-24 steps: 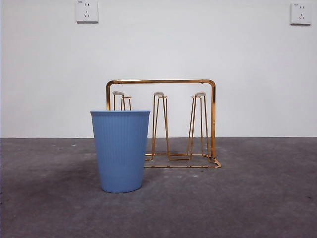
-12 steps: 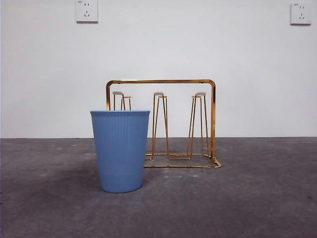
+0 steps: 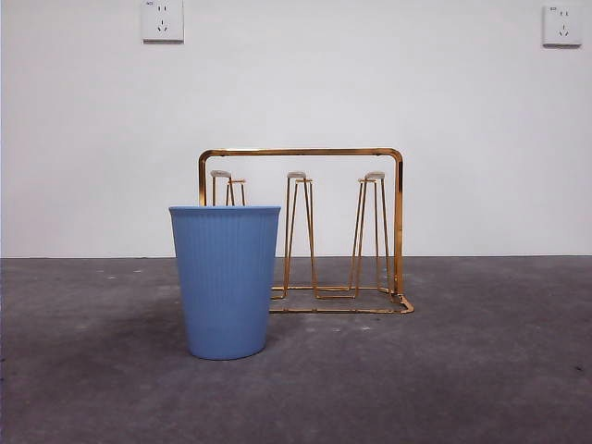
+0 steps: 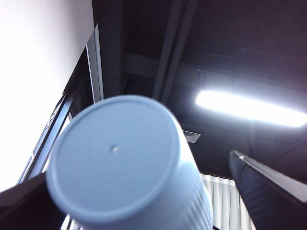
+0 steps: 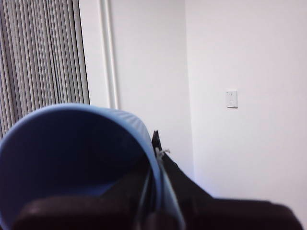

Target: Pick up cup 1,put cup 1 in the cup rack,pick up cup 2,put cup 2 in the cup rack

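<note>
Left tool [image 4: 144,201] raised, open at cup [image 4: 124,163] base; right tool [image 5: 156,191] pinching cup rim [image 5: 144,139].

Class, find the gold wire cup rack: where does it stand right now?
In the front view the gold wire cup rack stands upright on the grey table, mid-picture, just behind and right of the ribbed blue plastic cup, before the white wall.

Front camera sits low, level; both wrist cameras tilt upward.
</note>
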Controlling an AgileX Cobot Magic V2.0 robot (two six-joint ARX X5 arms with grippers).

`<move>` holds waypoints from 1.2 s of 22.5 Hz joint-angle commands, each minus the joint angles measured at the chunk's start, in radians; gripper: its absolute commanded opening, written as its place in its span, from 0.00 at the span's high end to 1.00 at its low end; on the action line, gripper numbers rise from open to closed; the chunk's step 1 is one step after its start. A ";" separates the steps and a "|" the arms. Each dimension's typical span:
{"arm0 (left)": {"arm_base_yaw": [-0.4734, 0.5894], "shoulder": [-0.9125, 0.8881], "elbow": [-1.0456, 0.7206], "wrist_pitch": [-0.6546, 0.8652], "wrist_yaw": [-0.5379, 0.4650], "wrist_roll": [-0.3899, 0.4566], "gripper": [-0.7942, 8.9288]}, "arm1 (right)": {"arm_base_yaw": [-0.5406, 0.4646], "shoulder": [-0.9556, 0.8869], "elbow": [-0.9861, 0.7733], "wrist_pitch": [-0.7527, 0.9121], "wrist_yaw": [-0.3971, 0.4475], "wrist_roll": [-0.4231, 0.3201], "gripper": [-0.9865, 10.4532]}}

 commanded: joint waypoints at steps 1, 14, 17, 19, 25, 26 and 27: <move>-0.002 0.002 0.010 0.000 -0.003 0.002 0.35 | 0.002 0.003 -0.005 0.011 0.005 -0.011 0.93; -0.001 0.002 0.013 -0.052 -0.003 0.005 0.91 | 0.002 0.014 -0.005 0.016 0.000 -0.009 0.92; -0.001 0.002 0.016 -0.052 -0.002 0.005 0.93 | 0.002 0.014 -0.005 -0.003 -0.003 -0.005 0.90; -0.001 0.001 0.018 -0.051 -0.002 0.005 0.93 | 0.002 0.002 -0.004 -0.023 -0.003 -0.006 0.80; -0.001 -0.003 0.018 -0.045 0.001 0.004 0.93 | 0.000 -0.093 -0.004 -0.116 0.007 -0.053 0.69; -0.001 -0.003 0.018 -0.045 0.001 0.003 0.93 | 0.000 -0.118 -0.004 -0.153 0.016 -0.073 0.69; 0.000 -0.003 0.018 -0.045 0.002 0.000 0.93 | 0.000 -0.139 -0.004 -0.193 0.029 -0.093 0.69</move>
